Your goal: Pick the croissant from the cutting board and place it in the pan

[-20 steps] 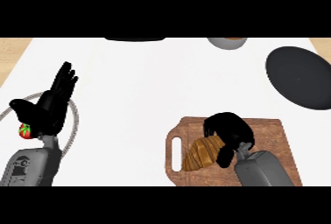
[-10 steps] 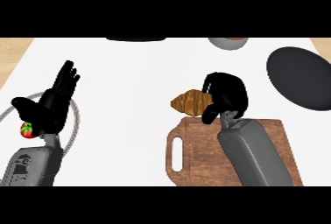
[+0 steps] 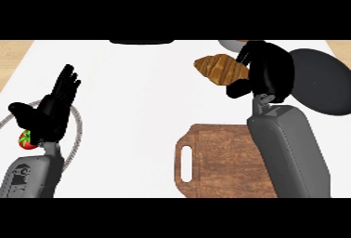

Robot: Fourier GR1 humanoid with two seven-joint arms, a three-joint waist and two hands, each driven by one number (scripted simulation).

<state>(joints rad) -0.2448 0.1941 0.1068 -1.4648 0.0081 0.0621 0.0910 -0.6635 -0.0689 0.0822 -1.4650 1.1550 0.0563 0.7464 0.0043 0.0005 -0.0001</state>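
Observation:
My right hand (image 3: 266,70) is curled round a brown croissant (image 3: 220,69) and holds it in the air above the white counter, beyond the wooden cutting board (image 3: 223,160) and just left of the dark round pan (image 3: 322,86). The board has a handle slot on its left side, and the part of it that my forearm leaves in view bears nothing. The right forearm covers the board's right part. At the left edge my left hand (image 3: 49,111) rests open with fingers up.
A grey ring-shaped rim (image 3: 77,125) lies behind the left hand, with a small red and green item (image 3: 26,139) beside it. A dark object (image 3: 142,42) and a round bowl-like object (image 3: 233,43) sit at the counter's far edge.
The right hand has carried the croissant off the board, away from me and to the right, closer to the pan. The left hand has stayed put.

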